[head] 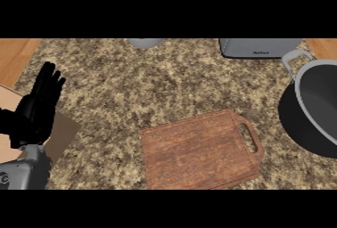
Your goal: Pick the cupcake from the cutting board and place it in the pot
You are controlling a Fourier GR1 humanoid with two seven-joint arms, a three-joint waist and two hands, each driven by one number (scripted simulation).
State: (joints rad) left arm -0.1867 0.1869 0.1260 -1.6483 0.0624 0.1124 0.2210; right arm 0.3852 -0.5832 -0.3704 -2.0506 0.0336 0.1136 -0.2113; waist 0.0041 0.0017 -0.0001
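Left hand rests spread at the left edge of the counter, cutting board is bare, cupcake nowhere in sight, so probably the drop-off step: next needs a release over the right-edge pot.

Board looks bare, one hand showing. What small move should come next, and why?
Probably no reach yet: look into the pot first. The cutting board holds no cupcake, none shows on the counter, and the pot is cut off at the view's right edge. The left hand rests open at the left; the right hand is out of view.
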